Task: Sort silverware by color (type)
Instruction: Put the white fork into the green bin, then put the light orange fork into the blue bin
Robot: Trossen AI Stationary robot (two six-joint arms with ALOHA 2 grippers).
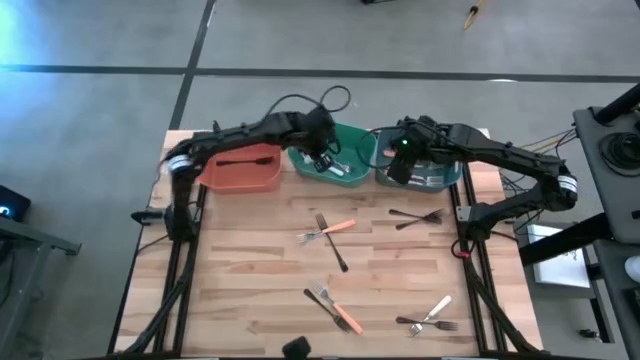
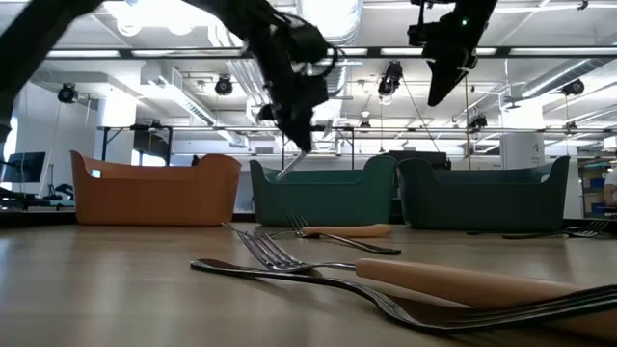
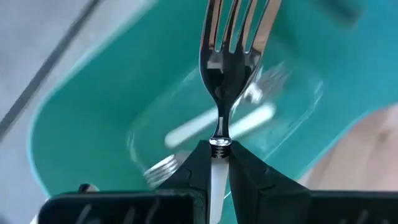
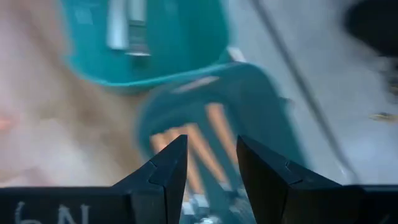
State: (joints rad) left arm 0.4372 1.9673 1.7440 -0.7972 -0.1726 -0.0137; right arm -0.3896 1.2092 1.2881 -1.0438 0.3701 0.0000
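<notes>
Left end effector clamps white-handled fork, shiny tines, over green bin; right end effector open, empty.

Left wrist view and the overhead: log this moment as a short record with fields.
left pincer: shut on the white-handled fork, above the green bin
right pincer: open, empty, above the teal bin
green bin contents: at least one white-handled fork already inside
orange bin: one dark fork inside
table: forks with orange, white and black handles still loose
</notes>
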